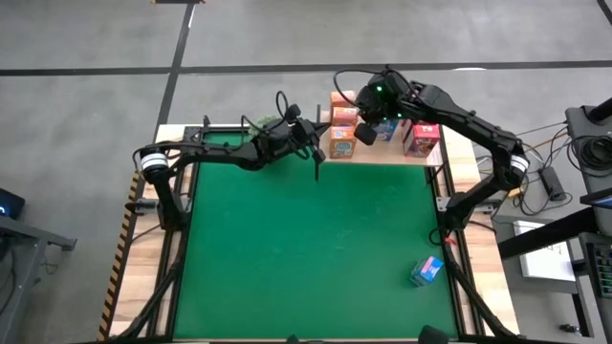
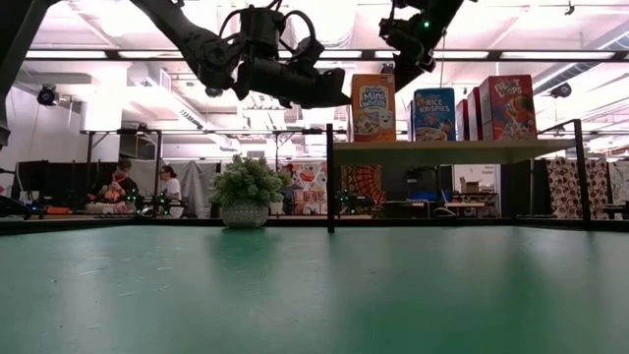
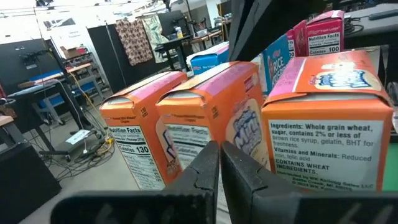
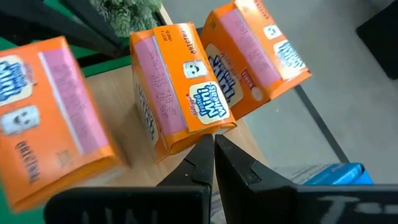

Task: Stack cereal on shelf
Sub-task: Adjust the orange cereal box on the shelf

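The wooden shelf stands at the mat's far edge on thin black posts. On it are three orange cereal boxes, blue boxes and red-pink boxes. In the right wrist view one orange box stands askew to the others. One more blue box lies on the green mat at the near right. My left gripper is shut at the shelf's left end, level with the orange boxes. My right gripper is shut, above the orange boxes and clear of them in the low view. My left gripper's shut fingertips point level from the table's left at the left side of the orange boxes. I cannot tell whether they touch the nearest box.
A round green plant in a pot stands at the mat's far edge, left of the shelf, under my left arm. The green mat lies open in front of the shelf. Black posts rise at the shelf's corners.
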